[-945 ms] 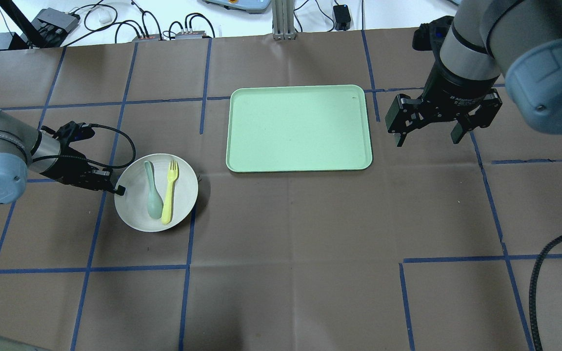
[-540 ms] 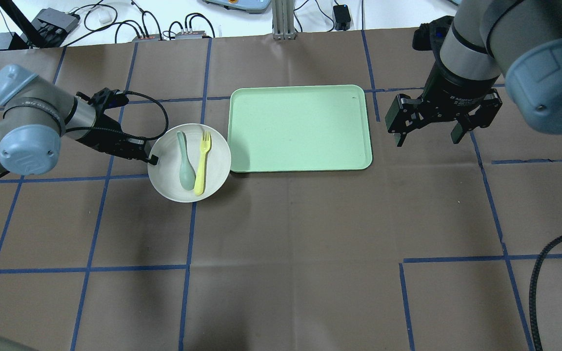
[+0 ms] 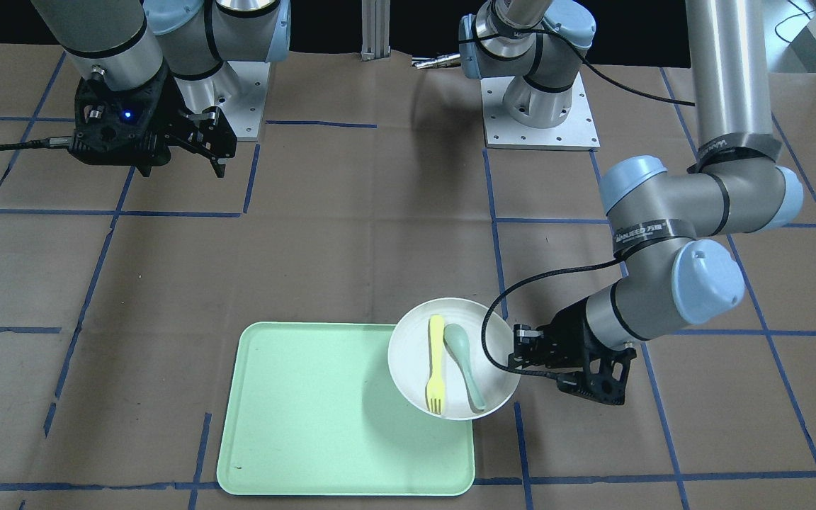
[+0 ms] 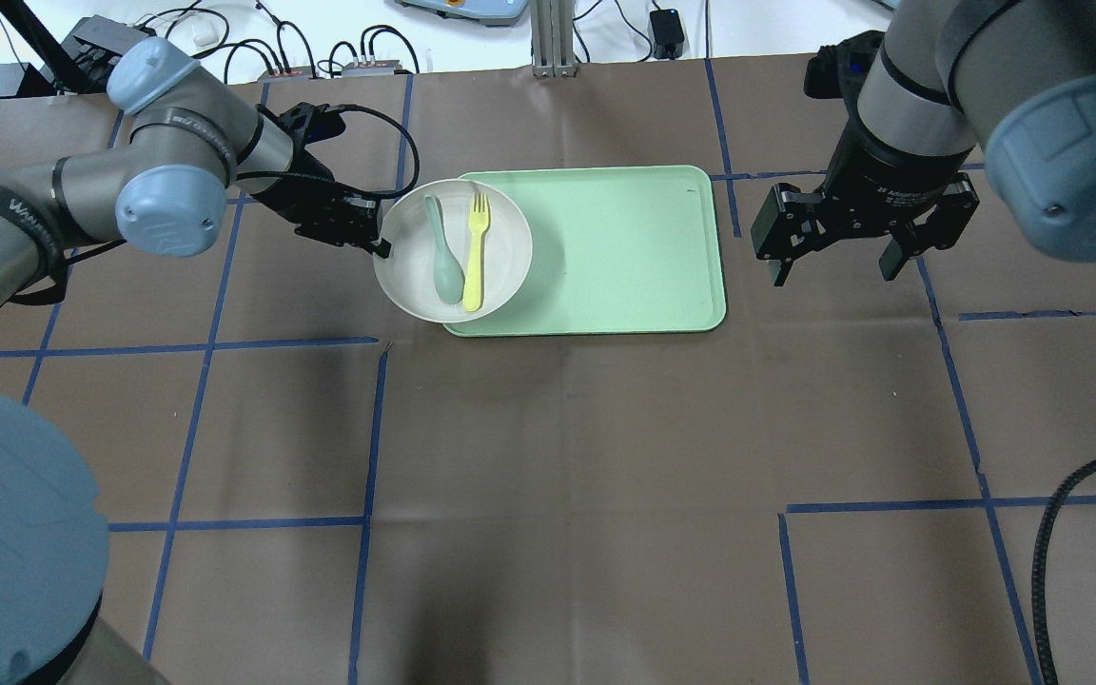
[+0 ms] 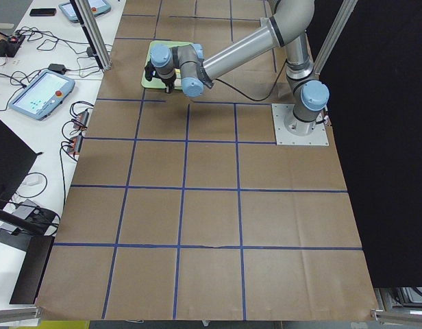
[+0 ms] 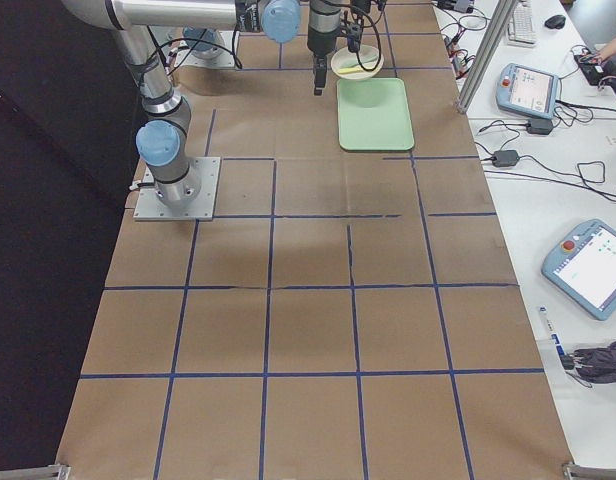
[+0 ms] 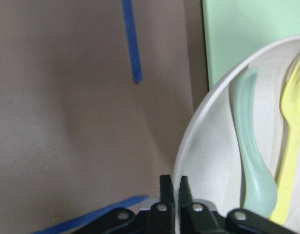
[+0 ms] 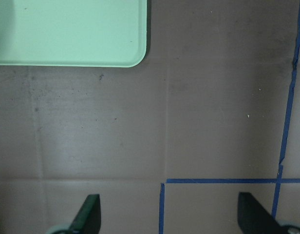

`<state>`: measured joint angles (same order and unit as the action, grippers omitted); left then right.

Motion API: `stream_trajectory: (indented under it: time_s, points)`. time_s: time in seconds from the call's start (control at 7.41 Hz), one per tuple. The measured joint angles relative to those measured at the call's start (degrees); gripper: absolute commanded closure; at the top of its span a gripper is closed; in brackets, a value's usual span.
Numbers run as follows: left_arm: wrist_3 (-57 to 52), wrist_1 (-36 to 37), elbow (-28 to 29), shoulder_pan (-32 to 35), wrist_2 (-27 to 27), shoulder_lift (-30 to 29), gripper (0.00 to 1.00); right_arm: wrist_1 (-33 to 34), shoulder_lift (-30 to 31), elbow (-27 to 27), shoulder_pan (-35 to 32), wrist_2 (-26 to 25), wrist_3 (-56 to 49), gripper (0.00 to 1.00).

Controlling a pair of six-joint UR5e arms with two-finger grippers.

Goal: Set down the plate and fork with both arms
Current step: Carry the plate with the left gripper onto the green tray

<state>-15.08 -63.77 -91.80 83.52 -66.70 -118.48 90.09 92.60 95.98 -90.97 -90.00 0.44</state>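
Two arms, one load: the left gripper (image 4: 383, 248) pinches the rim of the plate (image 4: 513, 221), which overlaps the mint-green tray's (image 4: 624, 247) left edge, carrying the fork (image 4: 475, 253) and spoon (image 4: 441, 261). It is best kept level and set fully inside. The right gripper (image 4: 833, 274) hovers beyond the tray's right edge, spread wide.

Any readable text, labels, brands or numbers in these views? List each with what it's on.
"WANJEED", then characters too small to read: black band on the left arm.
White print on the right arm, black wrist collar: too blurred to read.
Teach pendant screen, left side view: too small to read.
No text on the plate, fork or tray.
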Motion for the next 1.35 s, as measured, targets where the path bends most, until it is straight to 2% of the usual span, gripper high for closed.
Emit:
stream_trajectory:
  time_s: [0.27,0.54,1.08,1.35]
  points:
    - [6.3,0.0,8.5,5.6,0.2,-6.9,1.0,0.0,0.0,0.0,0.0,0.0,0.0,0.0]
    - [9.9,-0.3,13.5,9.1,0.5,-10.9,0.99,0.0,0.0,0.0,0.0,0.0,0.0,0.0]
    - [11.7,-0.8,16.6,10.1,0.7,-14.8,0.88,0.0,0.0,0.0,0.0,0.0,0.0,0.0]
    - [12.1,-1.6,17.0,10.3,0.6,-15.4,0.74,0.1,0.0,0.0,0.0,0.0,0.0,0.0]
